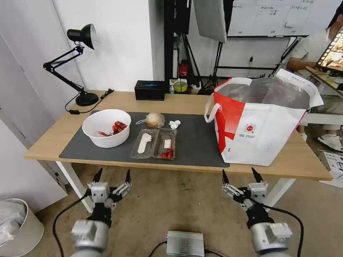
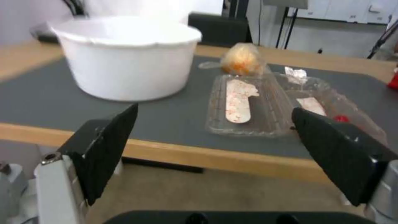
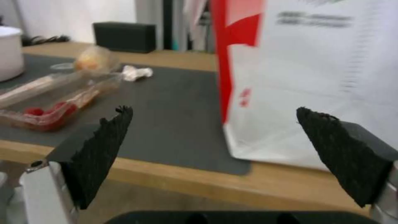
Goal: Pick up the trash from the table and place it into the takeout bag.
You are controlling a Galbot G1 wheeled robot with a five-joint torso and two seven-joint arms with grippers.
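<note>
I had both arms held low before the table's (image 1: 185,101) near edge. The left gripper (image 1: 112,176) and the right gripper (image 1: 242,176) each had their fingers spread wide, holding nothing. On the grey mat (image 1: 196,141) sat the white bowl (image 1: 106,127) with red shells, the clear hinged tray (image 1: 154,144) lying open just beside it, the bagged tan lump (image 1: 154,120) and the crumpled tissue (image 1: 174,124) behind the tray. The takeout bag (image 1: 261,121) stood upright at the table's right end, mouth open.
</note>
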